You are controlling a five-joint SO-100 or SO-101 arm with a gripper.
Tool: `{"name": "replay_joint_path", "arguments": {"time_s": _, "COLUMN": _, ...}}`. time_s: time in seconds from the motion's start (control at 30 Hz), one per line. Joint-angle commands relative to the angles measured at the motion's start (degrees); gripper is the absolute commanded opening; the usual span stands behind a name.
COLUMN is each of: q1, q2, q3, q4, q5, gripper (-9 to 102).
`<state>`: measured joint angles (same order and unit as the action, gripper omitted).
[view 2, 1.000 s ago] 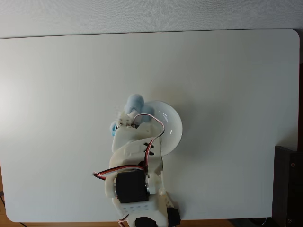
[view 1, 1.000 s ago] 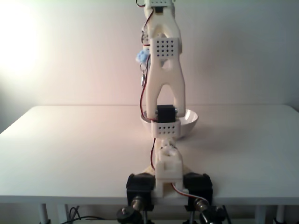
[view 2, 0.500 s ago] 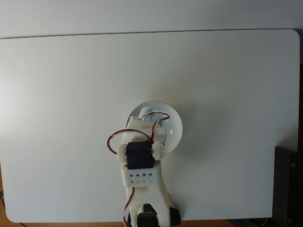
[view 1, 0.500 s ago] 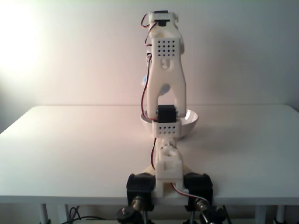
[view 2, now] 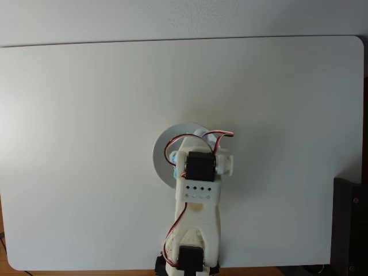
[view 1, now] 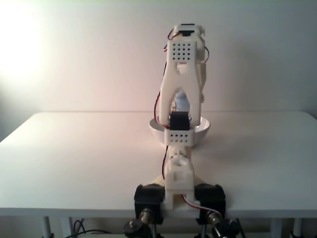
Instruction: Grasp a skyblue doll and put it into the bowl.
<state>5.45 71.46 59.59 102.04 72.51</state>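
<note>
The skyblue doll point(view 1: 181, 102) shows through the gap in my white arm point(view 1: 182, 59), hanging just above the rim of the glossy white bowl point(view 1: 200, 130). From above, the arm point(view 2: 198, 187) lies across the bowl point(view 2: 163, 150), and pale-blue parts of the doll point(view 2: 174, 172) peek out at the arm's left side and past its far end. The arm's upper links hide the fingers in both fixed views. Since the doll stays off the table and above the bowl, the gripper is shut on it.
The bowl stands near the middle of a white table point(view 2: 86, 115), a little in front of the arm's base point(view 1: 179, 196). A dark box point(view 2: 349, 224) sits past the table's right edge. A pale wall point(view 1: 74, 54) rises behind the table.
The arm has swung to the right and come down, carrying the doll from beside the bowl's left edge to a spot over the bowl.
</note>
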Motion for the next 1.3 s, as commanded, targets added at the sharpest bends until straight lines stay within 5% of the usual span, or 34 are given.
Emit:
{"name": "replay_joint_path", "arguments": {"time_s": 0.0, "q1": 1.85, "q2": -0.88, "q3": -0.18, "q4": 2.9, "q5": 0.18, "gripper": 0}}
{"name": "replay_joint_path", "arguments": {"time_s": 1.13, "q1": -3.08, "q2": -10.81, "q3": -0.26, "q4": 3.78, "q5": 0.18, "gripper": 1}}
{"name": "replay_joint_path", "arguments": {"time_s": 1.27, "q1": -3.34, "q2": -10.37, "q3": -0.35, "q4": 3.78, "q5": 0.26, "gripper": 8}}
